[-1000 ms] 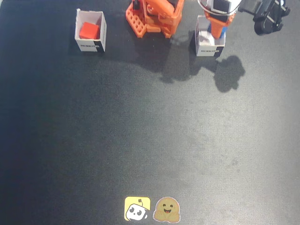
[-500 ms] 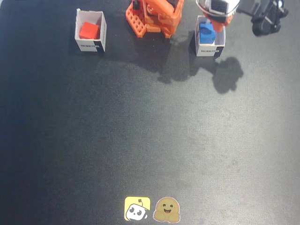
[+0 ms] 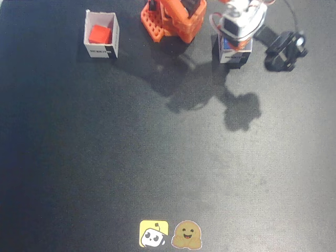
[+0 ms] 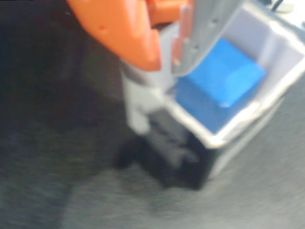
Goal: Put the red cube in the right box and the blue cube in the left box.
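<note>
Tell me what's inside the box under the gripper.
The wrist view shows the blue cube lying inside the box, free of the jaws. In the fixed view the arm covers most of that box's opening, so the cube is partly hidden there.

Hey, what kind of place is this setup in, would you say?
Probably a hobbyist's robot-learning desk rather than a factory: a black mat as the work surface, a small orange 3D-printed arm, two white card boxes holding a red cube and a blue cube, and cartoon stickers.
</note>
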`<state>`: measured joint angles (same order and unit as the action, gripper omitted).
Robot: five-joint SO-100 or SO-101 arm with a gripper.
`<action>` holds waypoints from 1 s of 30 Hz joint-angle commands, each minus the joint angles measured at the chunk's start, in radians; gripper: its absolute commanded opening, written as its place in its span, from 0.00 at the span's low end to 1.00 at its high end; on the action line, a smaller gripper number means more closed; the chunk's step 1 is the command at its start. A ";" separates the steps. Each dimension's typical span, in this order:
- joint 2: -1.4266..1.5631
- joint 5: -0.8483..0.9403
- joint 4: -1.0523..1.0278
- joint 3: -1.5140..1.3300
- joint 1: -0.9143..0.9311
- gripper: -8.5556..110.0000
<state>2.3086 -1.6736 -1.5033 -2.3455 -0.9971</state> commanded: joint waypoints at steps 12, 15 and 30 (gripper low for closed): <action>0.267 0.186 -0.038 0.052 0.620 0.07; 0.304 0.224 -0.028 0.054 0.746 0.07; 0.565 0.299 0.138 -0.137 1.011 0.07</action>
<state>2.8609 -1.3545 -1.4205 -2.4697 -0.0015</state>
